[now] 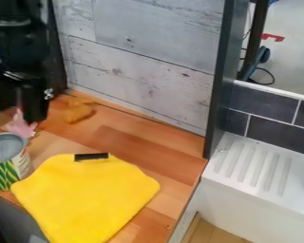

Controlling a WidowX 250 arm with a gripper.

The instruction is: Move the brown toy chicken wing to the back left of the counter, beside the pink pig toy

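Yellow cloth (85,194) flat at near left, beside a can (14,168). Beyond the can, a pink thing (19,126), close by the black gripper (36,114); cannot tell whether apart, together or clamped on anything. Work gently around the pink thing, clear of the can's rim.

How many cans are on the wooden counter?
1. The can stands at the picture's left edge, beside the yellow cloth on the wooden counter. Another might be hidden behind the black robot arm.
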